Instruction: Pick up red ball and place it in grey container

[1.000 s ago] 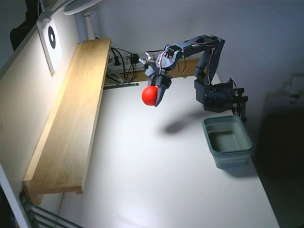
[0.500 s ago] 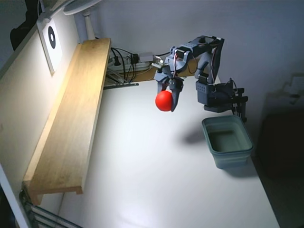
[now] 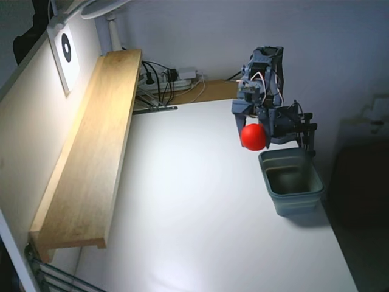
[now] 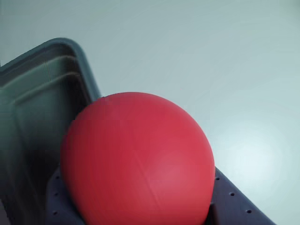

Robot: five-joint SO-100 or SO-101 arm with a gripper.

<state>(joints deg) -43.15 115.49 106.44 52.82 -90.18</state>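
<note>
**Inspector A:** Tool [image 3: 254,137] condition?

**Inspector B:** Closed on the red ball [image 3: 253,136], held clear of the table [image 3: 194,207]. In the wrist view the ball [image 4: 138,159] sits against the tool's dark perforated pad at the frame's lower edge, so the grasp looks secure enough for carrying.

**Inspector A:** Why is it held at that height?

**Inspector B:** My judgement: to clear the thick rim of the grey container [image 3: 318,182]. In the fixed view the ball hangs just beside the tub's upper left corner, not yet over its hollow. The wrist view agrees: the container [image 4: 42,84] occupies the left, the ball overlapping its corner.

**Inspector A:** The tub's position?

**Inspector B:** Upright, mouth up, near the arm's base at the table's right edge, a short reach for the drop.

**Inspector A:** Count?

**Inspector B:** One tool, one ball, one container, apparently empty. Also one wooden shelf [image 3: 91,152] along the left wall, plus cables [image 3: 167,79] behind it
</note>
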